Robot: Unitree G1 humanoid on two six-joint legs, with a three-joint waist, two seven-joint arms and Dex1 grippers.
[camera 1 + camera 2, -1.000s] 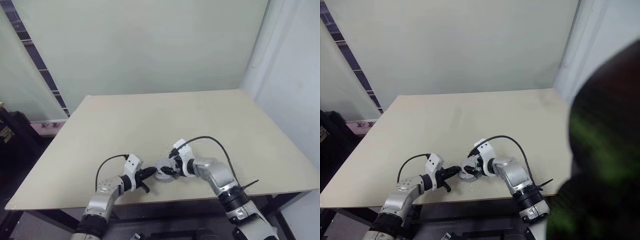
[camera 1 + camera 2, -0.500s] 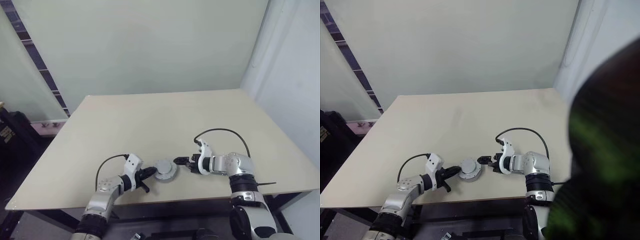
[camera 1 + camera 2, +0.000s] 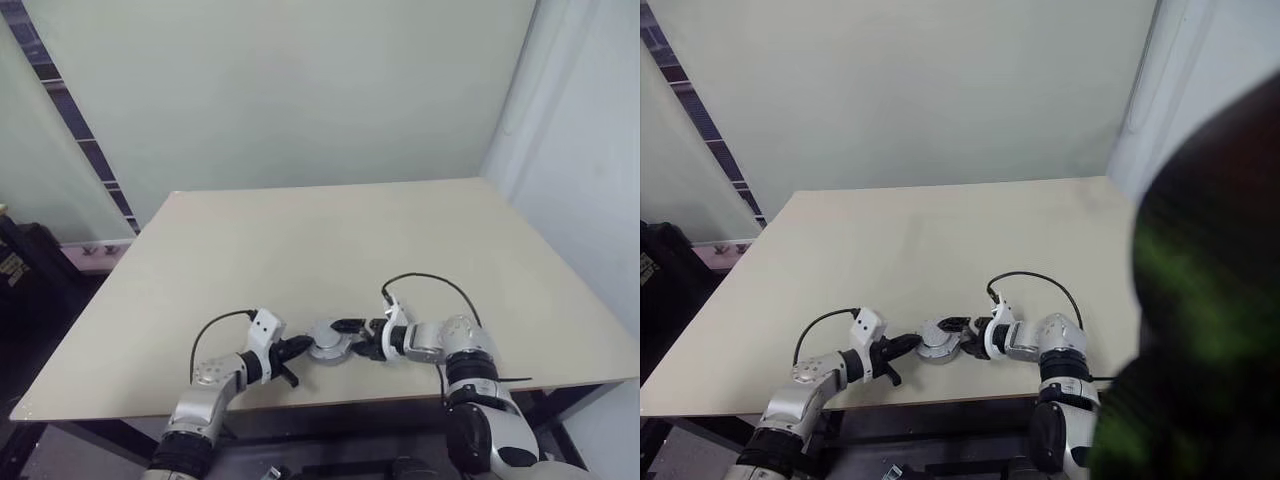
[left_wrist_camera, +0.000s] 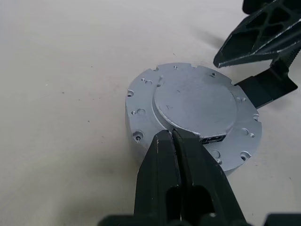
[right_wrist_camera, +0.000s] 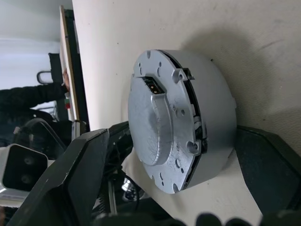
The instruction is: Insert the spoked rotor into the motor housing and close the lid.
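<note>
We see the motor housing with its lid already on, low in the middle of the frame near the front edge of the bench. Half a second ago the right claw was apart at the right; now its spread jaws stand around the housing. We judge it checks or seats the lid. The left claw is clenched, its tip resting on the lid's rim. The spoked rotor is probably inside; we cannot see it.

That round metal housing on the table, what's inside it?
A silvery lid covers the housing, so its inside is hidden. Through the side gap, only dark slots and pale bits show.
</note>
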